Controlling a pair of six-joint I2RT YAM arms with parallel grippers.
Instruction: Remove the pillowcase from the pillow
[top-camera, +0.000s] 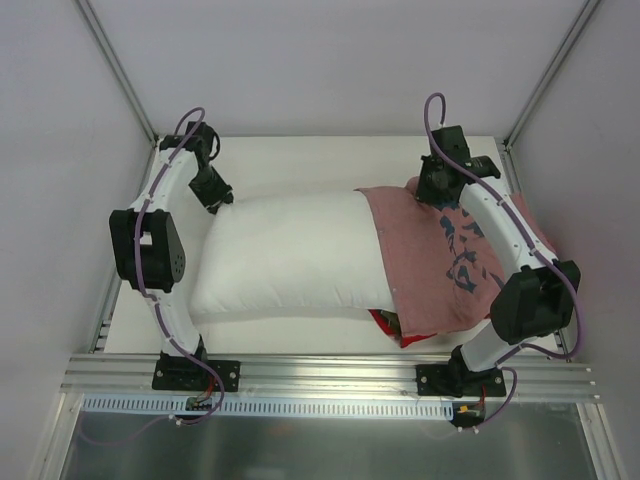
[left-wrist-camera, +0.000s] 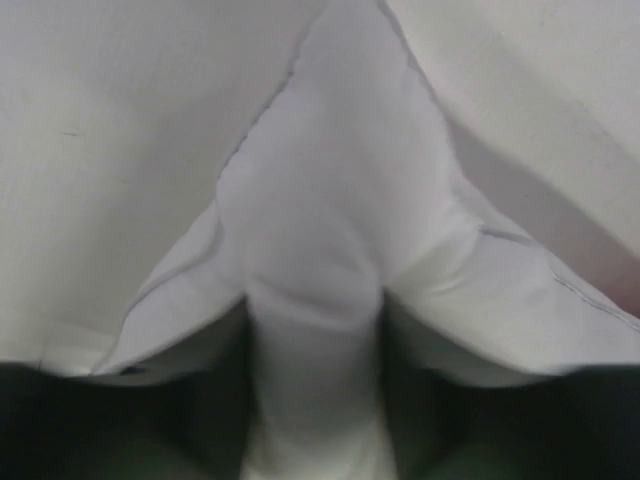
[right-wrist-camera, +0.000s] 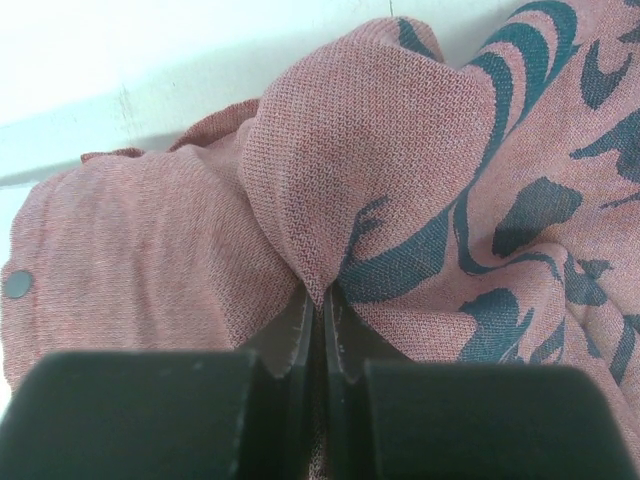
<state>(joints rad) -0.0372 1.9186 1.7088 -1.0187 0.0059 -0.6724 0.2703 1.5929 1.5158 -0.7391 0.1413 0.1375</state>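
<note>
The white pillow (top-camera: 290, 255) lies across the table's middle, most of it bare. The dusty-pink pillowcase (top-camera: 450, 260) with dark-blue calligraphy covers only its right end, its red reverse (top-camera: 385, 322) showing at the front. My left gripper (top-camera: 214, 190) is at the pillow's far left corner, closing on a fold of white pillow (left-wrist-camera: 315, 330). My right gripper (top-camera: 437, 187) is at the pillowcase's far edge, shut on a peak of pink cloth (right-wrist-camera: 330, 200) in the right wrist view, its tips (right-wrist-camera: 318, 305) nearly touching.
White walls with metal frame posts (top-camera: 115, 65) enclose the table on three sides. An aluminium rail (top-camera: 330, 375) runs along the near edge under the arm bases. The right arm (top-camera: 510, 240) stretches above the pillowcase.
</note>
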